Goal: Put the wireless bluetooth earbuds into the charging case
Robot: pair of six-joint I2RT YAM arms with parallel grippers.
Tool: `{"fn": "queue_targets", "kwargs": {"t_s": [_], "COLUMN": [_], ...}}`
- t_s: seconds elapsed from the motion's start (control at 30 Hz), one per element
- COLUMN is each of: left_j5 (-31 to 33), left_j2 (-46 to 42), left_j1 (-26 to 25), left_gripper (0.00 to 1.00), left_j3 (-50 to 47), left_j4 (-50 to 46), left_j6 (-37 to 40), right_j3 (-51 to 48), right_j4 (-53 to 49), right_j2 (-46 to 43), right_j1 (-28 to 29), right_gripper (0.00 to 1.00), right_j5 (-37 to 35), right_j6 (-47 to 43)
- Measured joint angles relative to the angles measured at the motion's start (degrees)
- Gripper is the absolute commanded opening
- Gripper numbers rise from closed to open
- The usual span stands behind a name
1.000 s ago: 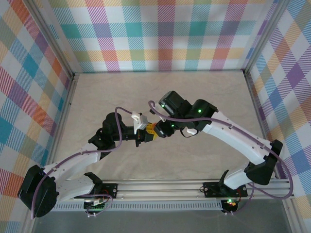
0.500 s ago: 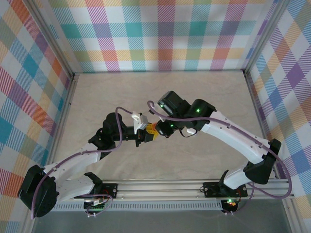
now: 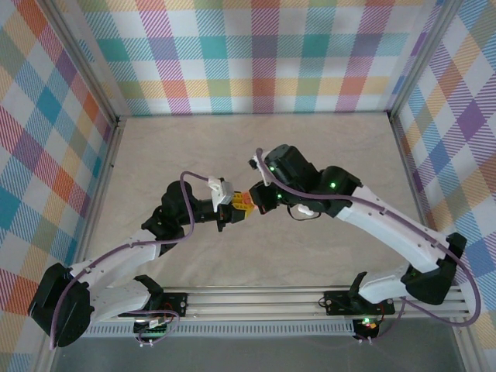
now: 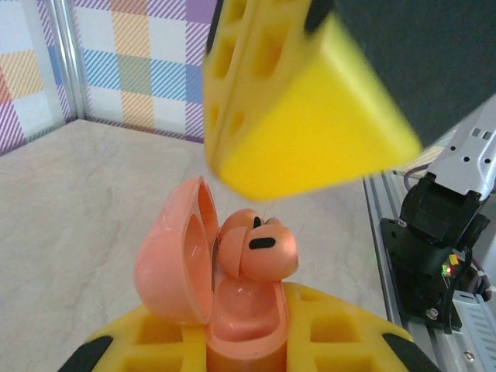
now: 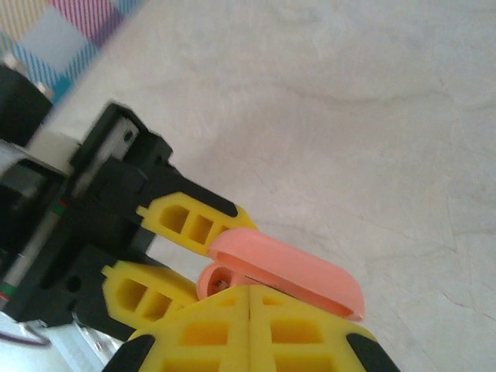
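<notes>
Seating judged nearly done: charging case (image 4: 182, 267) is clamped open in the left gripper (image 4: 240, 345) over the table's (image 3: 325, 147) middle, earbuds (image 4: 262, 245) lodged proud inside, right gripper (image 5: 249, 329) closed empty just above; pressing home is left.

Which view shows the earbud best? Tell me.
Left wrist: the earbud sits close up in the open case. Right wrist gives mostly the case's outside; in top external it is too small to tell.

Pale cream tabletop (image 3: 178, 147) with faint marble-like veining
</notes>
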State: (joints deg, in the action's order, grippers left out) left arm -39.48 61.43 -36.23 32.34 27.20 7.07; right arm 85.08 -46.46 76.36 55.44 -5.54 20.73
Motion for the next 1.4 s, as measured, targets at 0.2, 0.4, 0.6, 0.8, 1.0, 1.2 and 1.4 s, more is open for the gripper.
{"fn": "queue_targets", "kwargs": {"t_s": [0.2,0.4,0.6,0.8,1.0,1.2,1.4], "left_j5": [1.9,2.6,2.5,1.6,1.0,0.0,-0.3], "left_j2": [0.0,0.0,0.0,0.0,0.0,0.0,0.1], "left_j1": [0.0,0.0,0.0,0.0,0.0,0.0,0.0], "left_gripper": [0.0,0.0,0.0,0.0,0.0,0.0,0.0], "left_j3": [-1.1,-1.1,-1.0,-1.0,-0.8,0.0,0.5], "left_j4": [3.2,3.1,1.9,1.2,0.1,-0.2,-0.5], "left_j6": [-0.7,-1.3,-1.9,-2.6,-2.9,-3.0,-3.0], "right_j3": [-5.6,-2.1,-0.3,4.8,6.5,6.9,7.7], "right_j4": [6.9,5.0,-0.8,-6.7,-10.0,-12.3,-13.5], "right_j2": [-5.7,-3.3,-2.3,2.1,4.5,5.3,6.5], "right_j1": [-0.8,-1.2,-1.2,-1.2,-1.2,-1.2,-1.2], "right_gripper": [0.14,0.35,0.4,0.4,0.4,0.4,0.39], "right_j5": [-1.3,1.7,4.1,4.1,5.1,6.4,6.7], "right_j6": [6.2,1.7,-10.0,-20.5,-26.3,-28.2,-29.2]}}
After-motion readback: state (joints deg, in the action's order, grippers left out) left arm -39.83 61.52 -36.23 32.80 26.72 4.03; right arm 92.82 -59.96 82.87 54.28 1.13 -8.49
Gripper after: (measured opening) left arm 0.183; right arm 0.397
